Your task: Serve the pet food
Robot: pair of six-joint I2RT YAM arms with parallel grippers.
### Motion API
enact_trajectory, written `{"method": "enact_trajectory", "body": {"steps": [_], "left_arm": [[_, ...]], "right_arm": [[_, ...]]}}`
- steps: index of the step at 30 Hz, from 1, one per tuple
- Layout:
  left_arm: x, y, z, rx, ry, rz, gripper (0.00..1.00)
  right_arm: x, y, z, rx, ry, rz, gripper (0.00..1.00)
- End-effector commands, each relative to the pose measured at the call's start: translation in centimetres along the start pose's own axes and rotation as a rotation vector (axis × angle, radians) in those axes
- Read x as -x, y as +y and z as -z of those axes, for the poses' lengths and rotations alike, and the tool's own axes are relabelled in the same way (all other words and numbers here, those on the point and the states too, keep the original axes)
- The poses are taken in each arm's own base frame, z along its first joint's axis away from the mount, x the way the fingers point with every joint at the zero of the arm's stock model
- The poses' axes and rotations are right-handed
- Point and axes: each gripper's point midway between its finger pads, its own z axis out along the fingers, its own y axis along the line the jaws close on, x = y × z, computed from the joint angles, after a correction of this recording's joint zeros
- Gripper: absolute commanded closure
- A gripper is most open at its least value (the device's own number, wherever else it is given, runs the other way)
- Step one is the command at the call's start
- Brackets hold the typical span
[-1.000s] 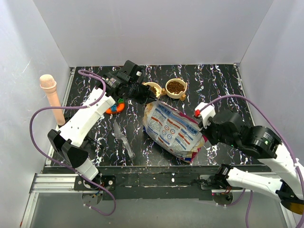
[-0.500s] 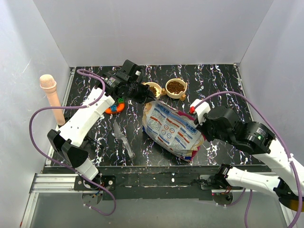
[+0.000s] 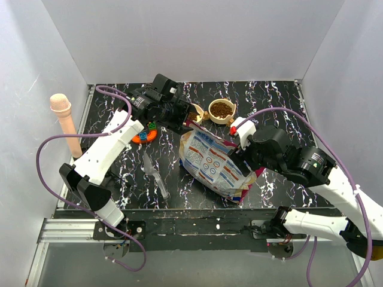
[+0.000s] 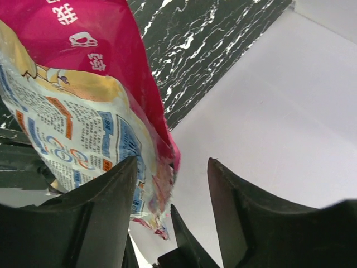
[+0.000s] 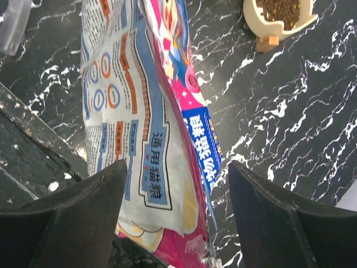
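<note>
Plainly, the thing to handle is the bag (image 3: 214,162), a glossy printed pouch lying flat on the bench (image 3: 281,95) with its white back up. Its magenta edge (image 4: 159,151) runs up through the gap of the left jaws. It lies close against one finger, and the other finger stands clear of it. Those jaws are parted and pinch nothing. The right jaws are spread wide over the bag's other end (image 5: 145,123), with the printed film lying in the gap below them, and they too are released.

Some of the pet food (image 3: 222,109) already sits as brown kibble in a cream bowl (image 5: 304,25), out beyond the right jaws and apart from the bag. A second cream bowl (image 3: 195,111) lies just beside the left jaws. How much it holds cannot be told.

The bag will probably be awkward to handle. The film looks thin, soft and slick, so it should fold and slide rather than keep its shape. The loose pellets inside will likely shift toward whichever end hangs lowest. It looks partly slack, so probably not heavy, though its weight will move about.

The belly seems a poor place to grip, since the film would slip over the kibble. The flattened seam along an edge or a corner looks better, because the film is doubled there and holds no pellets. One grip near the mouth and another at the far seam should let the bag be tipped under control.
</note>
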Motion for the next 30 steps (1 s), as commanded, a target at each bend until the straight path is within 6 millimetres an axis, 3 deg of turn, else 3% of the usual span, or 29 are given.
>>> {"method": "enact_trajectory", "body": {"steps": [1, 3, 8, 10, 15, 19, 25, 30], "left_arm": [[0.2, -2.4, 3.0, -0.112, -0.018, -0.060, 0.44], [0.0, -3.1, 3.6, -0.145, -0.013, -0.081, 0.34], [-0.9, -5.2, 4.9, -0.219, 0.014, -0.174, 0.29], [-1.2, -6.8, 6.4, -0.300, 0.015, -0.215, 0.29], [-1.7, -11.7, 12.3, -0.583, -0.040, -0.339, 0.31], [-1.2, -14.5, 16.6, -0.727, -0.167, -0.504, 0.30], [0.6, -16.5, 23.0, -0.869, -0.436, -0.740, 0.26], [2.5, -16.5, 27.7, -0.913, -0.667, -0.882, 0.19]], "right_arm": [[4.6, -0.8, 1.6, -0.014, -0.184, -0.055, 0.18], [5.1, -1.1, 1.8, -0.028, -0.198, -0.068, 0.17], [7.5, -1.7, 3.1, -0.050, -0.254, -0.171, 0.17], [9.0, -3.1, 4.4, -0.115, -0.295, -0.276, 0.16], [11.5, -6.3, 8.5, -0.238, -0.393, -0.492, 0.14], [12.3, -8.4, 11.1, -0.330, -0.391, -0.526, 0.13], [13.3, -11.1, 14.5, -0.448, -0.450, -0.556, 0.11], [14.3, -13.0, 18.0, -0.499, -0.561, -0.558, 0.11]]}}
